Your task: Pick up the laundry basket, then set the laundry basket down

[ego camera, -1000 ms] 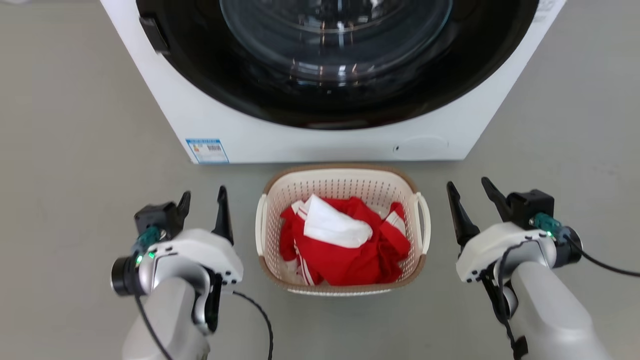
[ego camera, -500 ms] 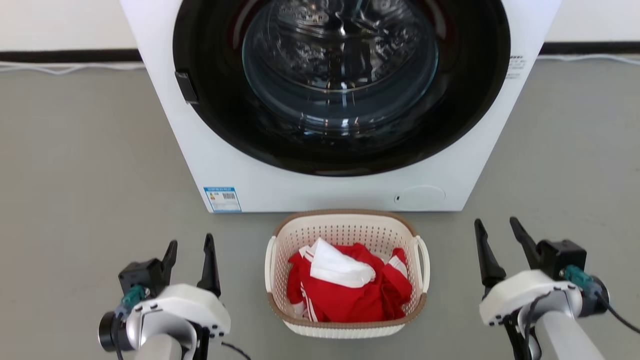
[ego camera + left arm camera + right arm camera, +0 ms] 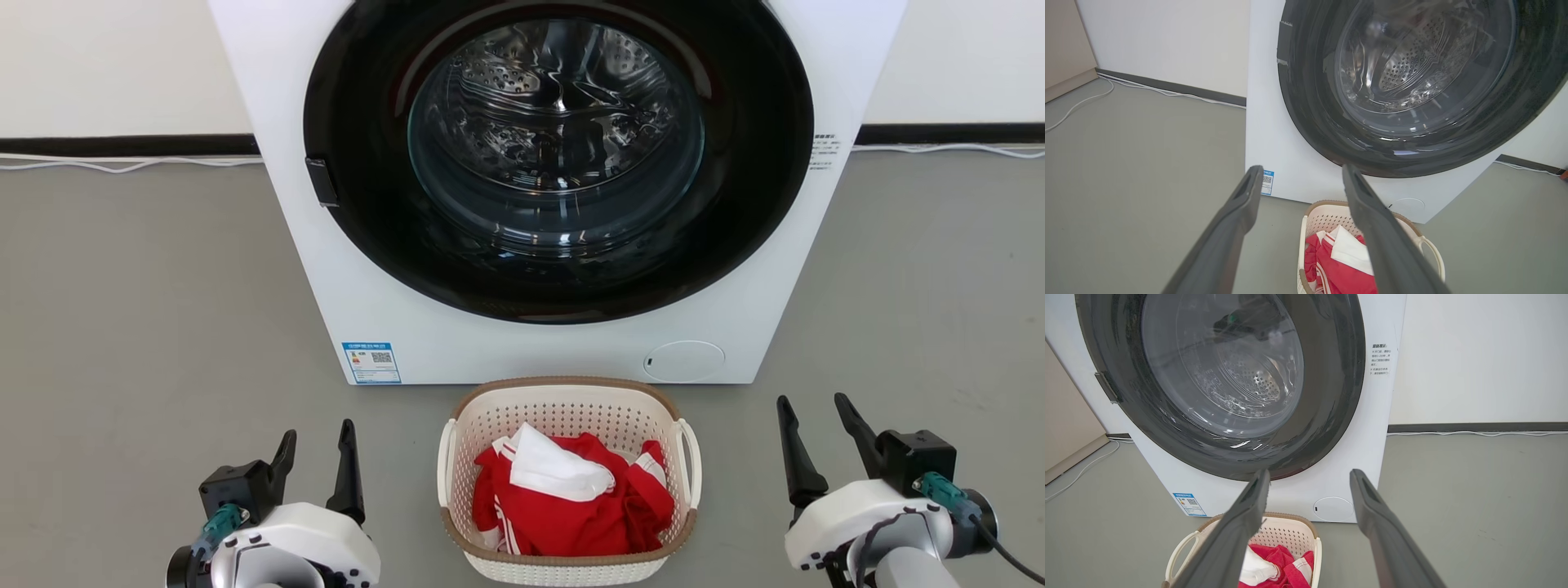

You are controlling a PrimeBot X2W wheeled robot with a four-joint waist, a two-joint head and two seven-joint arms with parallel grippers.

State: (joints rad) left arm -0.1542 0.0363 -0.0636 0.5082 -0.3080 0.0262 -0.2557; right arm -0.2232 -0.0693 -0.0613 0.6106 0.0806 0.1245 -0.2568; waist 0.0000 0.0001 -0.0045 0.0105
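The laundry basket [image 3: 563,415] is cream-white and perforated with a brown rim and white loop handles. It stands on the grey floor just in front of the washing machine, with red and white clothes [image 3: 571,510] inside. My left gripper [image 3: 317,433] is open and apart from the basket's left handle. On the other side my right gripper [image 3: 812,402] is open too, well off the right handle. Past the open left gripper [image 3: 1302,169], the left wrist view has the basket [image 3: 1323,216] low at the right. Beyond the open right gripper [image 3: 1310,473], the basket [image 3: 1286,535] lies low at the left.
A white front-loading washing machine [image 3: 555,355] with a round dark glass door [image 3: 555,155] stands directly behind the basket. A white cable [image 3: 122,163] runs along the dark skirting by the wall. Open grey floor [image 3: 147,327] lies on both sides.
The whole head view has shifted: the camera has lifted and pulled back, so more of the machine's door shows. Both grippers stay open beside the basket, which has not moved.
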